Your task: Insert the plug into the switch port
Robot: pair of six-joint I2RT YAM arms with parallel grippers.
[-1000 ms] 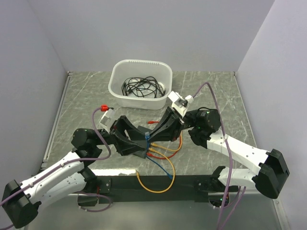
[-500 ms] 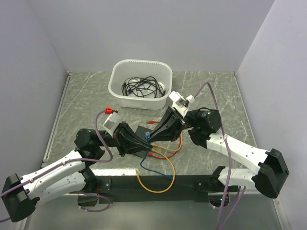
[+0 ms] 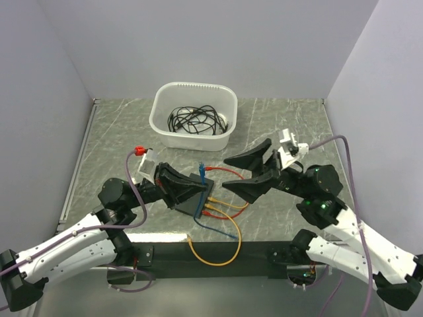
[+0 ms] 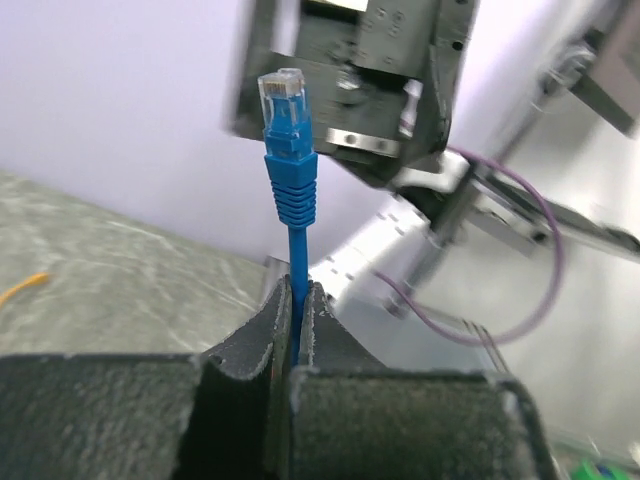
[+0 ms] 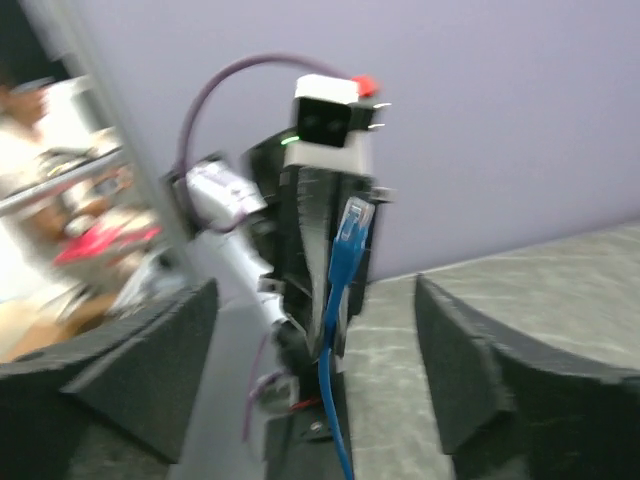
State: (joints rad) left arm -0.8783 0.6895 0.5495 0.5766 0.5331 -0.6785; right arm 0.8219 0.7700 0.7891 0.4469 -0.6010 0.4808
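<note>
Now left claw (image 4: 297, 300) pinching blue cable (image 4: 296, 250) below plug (image 4: 285, 105); plug upright; right claw (image 3: 226, 175) spread wide, apart from plug; switch (image 3: 198, 205) partly hidden under left claw.

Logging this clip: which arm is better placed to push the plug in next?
Probably left: the left gripper is shut on the blue cable below the plug; the right gripper is open and empty.
</note>
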